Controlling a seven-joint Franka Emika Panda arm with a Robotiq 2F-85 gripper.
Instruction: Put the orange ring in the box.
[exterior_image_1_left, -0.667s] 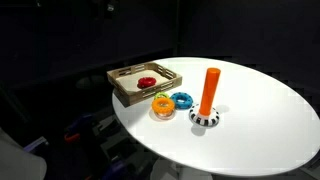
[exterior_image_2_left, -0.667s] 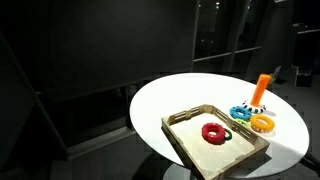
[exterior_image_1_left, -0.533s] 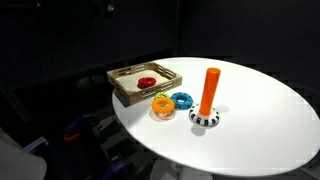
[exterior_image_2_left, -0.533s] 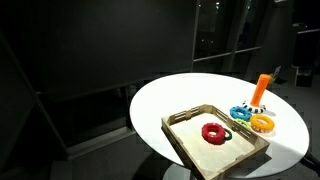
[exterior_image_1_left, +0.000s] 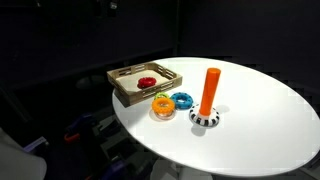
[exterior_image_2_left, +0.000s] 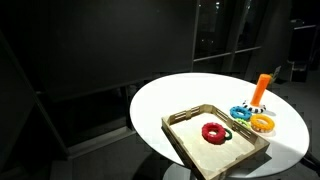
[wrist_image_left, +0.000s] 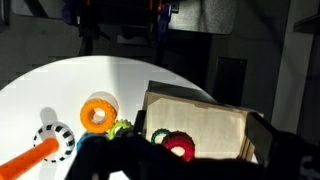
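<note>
From where I stand, the shallow wooden box with its pale raised rim holds a glossy dark red ring. The small orange doughnut-shaped plastic ring lies just outside that box, with a smooth blue plastic ring beside it and a tall orange peg farther from the box. The gripper is only a dark shape, but it's parted. I'd worry the slick, rounded ring could slip, or a crowded grab could nudge the blue one.
</note>
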